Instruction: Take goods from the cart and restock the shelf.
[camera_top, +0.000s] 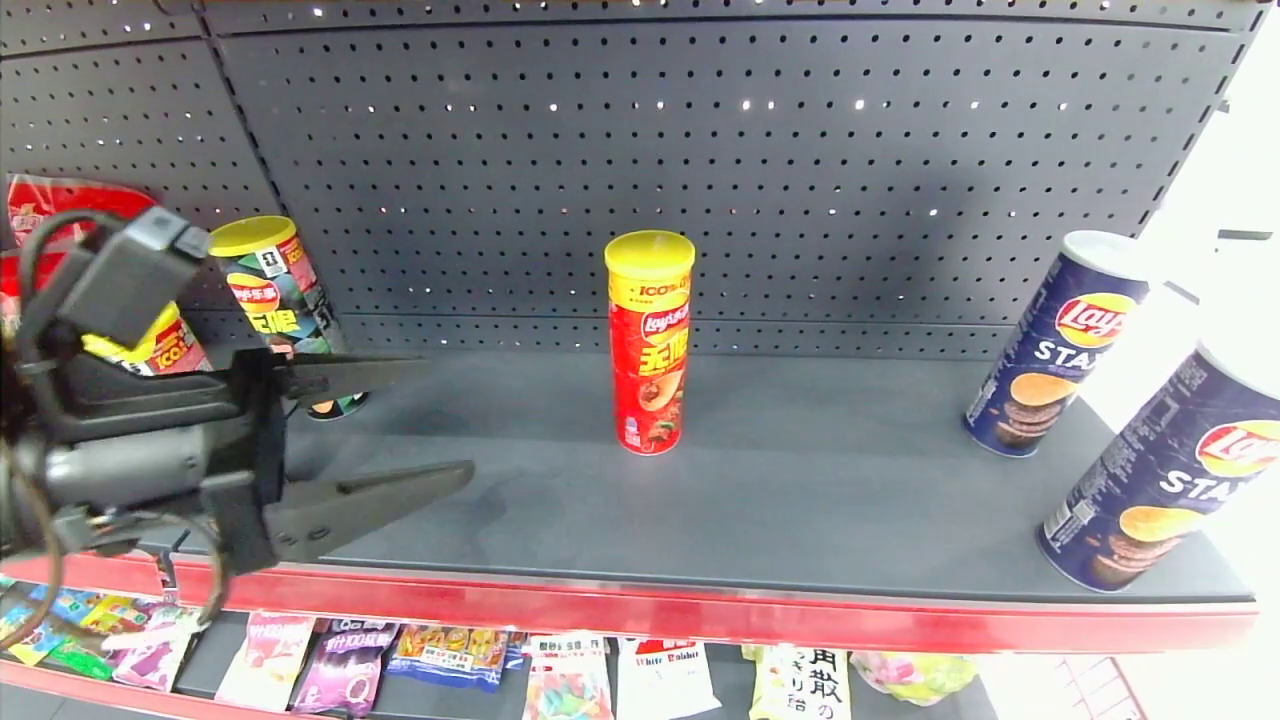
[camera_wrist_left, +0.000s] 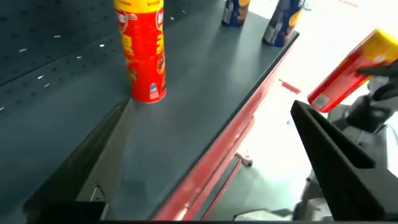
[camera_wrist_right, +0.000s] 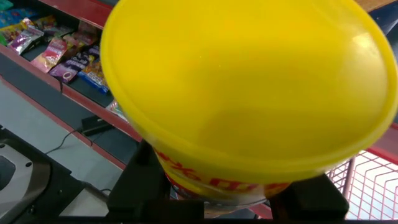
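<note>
- Shelf deck (camera_top: 800, 500): dark grey and flat, with a red front lip; perforated grey back panel (camera_top: 700, 150) behind.
- Red can (camera_top: 648, 345): upright mid-deck, yellow lid, well apart from the rest.
- Far blue can (camera_top: 1050, 345) and near blue can (camera_top: 1160, 470): both upright at the deck's right end.
- Green-labelled can (camera_top: 275, 290): upright at the left back.
- Left gripper (camera_top: 445, 420): fingers spread wide, nothing between them — low over the deck's left front.
- Right gripper (camera_wrist_right: 227, 196): apparently clamped on the held can (camera_wrist_right: 249, 87), jaws mostly hidden under its yellow lid — from the left wrist, tilted, out past the red lip.
- Snack packets (camera_top: 350, 665): a row on the lower shelf.
- Red wire cart (camera_wrist_right: 373, 180): beside the held can, over grey floor (camera_wrist_right: 37, 118).
</note>
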